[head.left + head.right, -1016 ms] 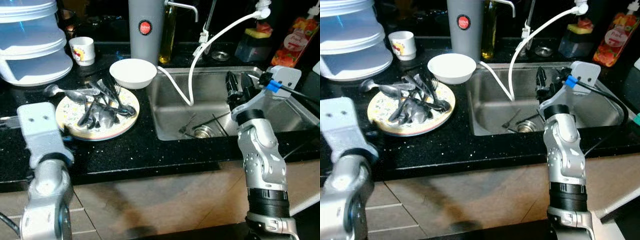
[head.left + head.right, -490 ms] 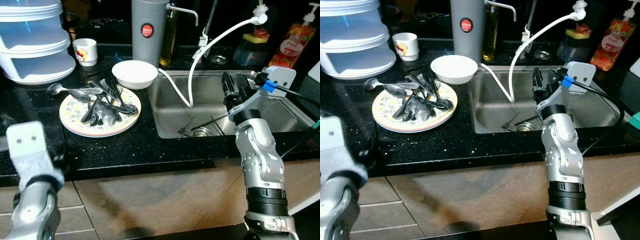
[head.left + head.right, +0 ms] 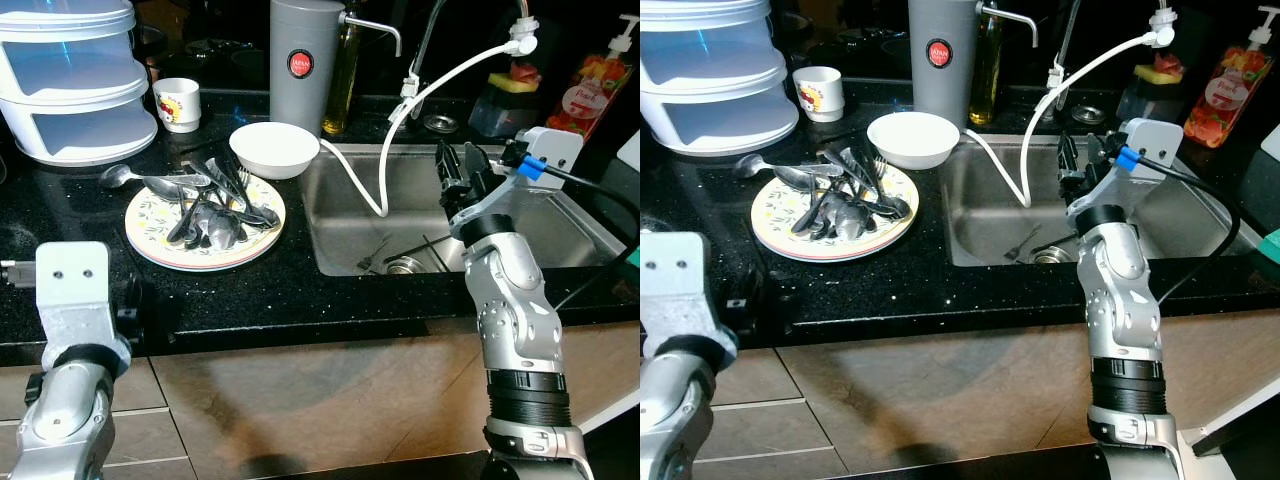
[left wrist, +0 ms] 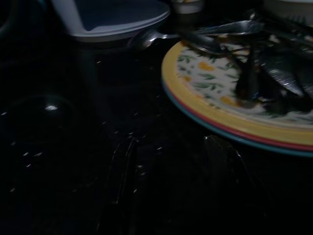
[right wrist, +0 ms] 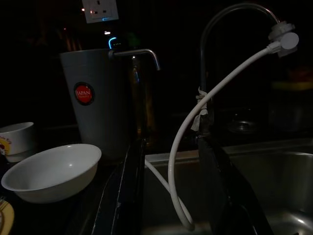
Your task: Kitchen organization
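Since 1 s ago the cam view has hardly changed; right gripper (image 3: 462, 178) has crept a bit toward the sink's back-left, left arm has dropped lower and nearer the counter edge.

Task stuff: plate (image 3: 205, 213) on the black counter (image 3: 250, 290), left of the sink (image 3: 350, 215), piled w/ dark cutlery (image 3: 215, 205); one spoon (image 3: 135, 181) hangs off its rim. White bowl (image 3: 273, 149) just behind the plate, touching or nearly so; can't tell. Mug (image 3: 181, 104) further back, beside the stacked container (image 3: 75, 90). Prob. all staged by the sink for washing/sorting.

Right gripper hovers over the sink, fingers apart, holding nothing, aimed at the back of the sink per wrist view, bowl and grey jug (image 3: 306, 62) off to the left; white hose (image 3: 430, 85) loops from the tap into the basin. Gripper looks almost still, not lined up with the bowl.

Left gripper (image 4: 171, 181) low over the counter, near the plate's front rim, fingers spread, empty.
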Robot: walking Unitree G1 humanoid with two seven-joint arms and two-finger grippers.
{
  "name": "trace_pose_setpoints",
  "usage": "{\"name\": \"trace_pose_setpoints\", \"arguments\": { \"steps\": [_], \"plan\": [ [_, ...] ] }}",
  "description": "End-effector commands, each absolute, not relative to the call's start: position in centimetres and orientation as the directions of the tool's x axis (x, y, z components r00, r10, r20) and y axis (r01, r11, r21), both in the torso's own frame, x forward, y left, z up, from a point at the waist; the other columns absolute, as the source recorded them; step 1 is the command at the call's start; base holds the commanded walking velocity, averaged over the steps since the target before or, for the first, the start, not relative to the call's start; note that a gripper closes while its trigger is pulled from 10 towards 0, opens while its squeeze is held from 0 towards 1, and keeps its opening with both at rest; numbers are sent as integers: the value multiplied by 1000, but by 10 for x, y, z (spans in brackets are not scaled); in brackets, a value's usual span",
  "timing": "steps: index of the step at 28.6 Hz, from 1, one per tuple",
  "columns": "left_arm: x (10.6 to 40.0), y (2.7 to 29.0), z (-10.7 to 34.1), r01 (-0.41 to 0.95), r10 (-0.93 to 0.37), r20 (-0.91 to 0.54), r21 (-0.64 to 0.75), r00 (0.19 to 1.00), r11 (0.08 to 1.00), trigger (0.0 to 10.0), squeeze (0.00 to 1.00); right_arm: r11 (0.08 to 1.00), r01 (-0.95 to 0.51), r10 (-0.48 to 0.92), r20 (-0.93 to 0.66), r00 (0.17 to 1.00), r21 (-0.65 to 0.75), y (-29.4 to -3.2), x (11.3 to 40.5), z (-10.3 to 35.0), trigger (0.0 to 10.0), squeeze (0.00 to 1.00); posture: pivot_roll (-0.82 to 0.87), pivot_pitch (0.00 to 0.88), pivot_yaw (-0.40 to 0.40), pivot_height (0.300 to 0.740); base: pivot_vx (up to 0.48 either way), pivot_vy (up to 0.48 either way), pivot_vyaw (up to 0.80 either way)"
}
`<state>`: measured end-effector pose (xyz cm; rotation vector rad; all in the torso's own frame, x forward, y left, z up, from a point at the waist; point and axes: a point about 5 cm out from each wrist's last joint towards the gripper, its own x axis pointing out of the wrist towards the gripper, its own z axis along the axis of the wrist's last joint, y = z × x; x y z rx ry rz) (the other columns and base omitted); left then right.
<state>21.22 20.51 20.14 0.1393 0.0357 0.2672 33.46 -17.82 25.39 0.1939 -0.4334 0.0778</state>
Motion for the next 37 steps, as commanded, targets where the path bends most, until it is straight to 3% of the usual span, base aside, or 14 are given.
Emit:
{"name": "trace_pose_setpoints", "arguments": {
  "steps": [1, 4, 8, 11, 17, 19, 22, 23, 24, 25, 26, 34, 37],
  "plan": [
    [212, 202, 200, -232, 239, -34, 144, 970, 962, 10000, 0, 979, -102, 21, 409, 912, 177, -181, 334, 249, 10000, 0, 135, 24, -76, 740, 0, 0, 0],
    [214, 194, 180, -174, 182, -176, 56, 967, 983, 10000, 0, 979, -103, 22, 409, 912, 176, -181, 334, 250, 10000, 0, 136, 26, -77, 740, 0, 0, 0],
    [217, 195, 168, -171, 181, -258, 59, 949, 983, 10000, 0, 979, -102, 21, 410, 912, 177, -181, 334, 250, 10000, 0, 132, 25, -79, 740, 0, 0, 0],
    [212, 218, 151, -363, 349, -386, 38, 854, 931, 10000, 0, 979, -101, 20, 409, 912, 176, -182, 334, 250, 10000, 0, 129, 27, -78, 740, 0, 0, 0],
    [211, 246, 151, -512, 523, -389, 140, 758, 847, 10000, 0, 979, -101, 20, 409, 912, 177, -181, 334, 250, 10000, 0, 129, 27, -78, 740, 0, 0, 0],
    [216, 263, 155, -583, 590, -370, 144, 718, 800, 10000, 0, 979, -101, 20, 410, 912, 178, -181, 334, 250, 10000, 0, 129, 27, -78, 740, 0, 0, 0],
    [228, 273, 157, -603, 592, -375, 100, 714, 791, 10000, 0, 978, -100, 17, 411, 911, 181, -181, 334, 250, 10000, 0, 140, 23, -77, 740, 0, 0, 0],
    [246, 278, 158, -607, 578, -382, 53, 721, 793, 5686, 0, 978, -99, 15, 412, 911, 184, -180, 335, 250, 10000, 0, 137, 16, -78, 740, 0, 0, 0],
    [246, 278, 158, -607, 578, -382, 53, 721, 793, 5686, 0, 978, -99, 15, 412, 911, 184, -180, 335, 250, 10000, 0, 137, 16, -78, 740, 0, 0, 0],
    [260, 278, 159, -596, 554, -395, 20, 733, 803, 3294, 0, 977, -100, 14, 413, 911, 186, -180, 335, 250, 10000, 0, 132, 12, -76, 740, 0, 0, 0],
    [267, 277, 159, -581, 535, -400, 7, 744, 814, 0, 0, 977, -99, 14, 414, 910, 186, -179, 335, 251, 10000, 0, 132, 12, -76, 740, 0, 0, 0],
    [295, 272, 156, -549, 464, -447, -74, 765, 833, 0, 0, 980, -71, -16, 427, 904, 186, -187, 333, 253, 10000, 0, 97, 0, -53, 740, 0, 0, 0],
    [308, 258, 162, -512, 428, -430, -99, 795, 853, 0, 0, 981, -55, -31, 427, 904, 188, -190, 330, 251, 10000, 0, 85, 0, -39, 740, 0, 0, 0]
  ]
}}
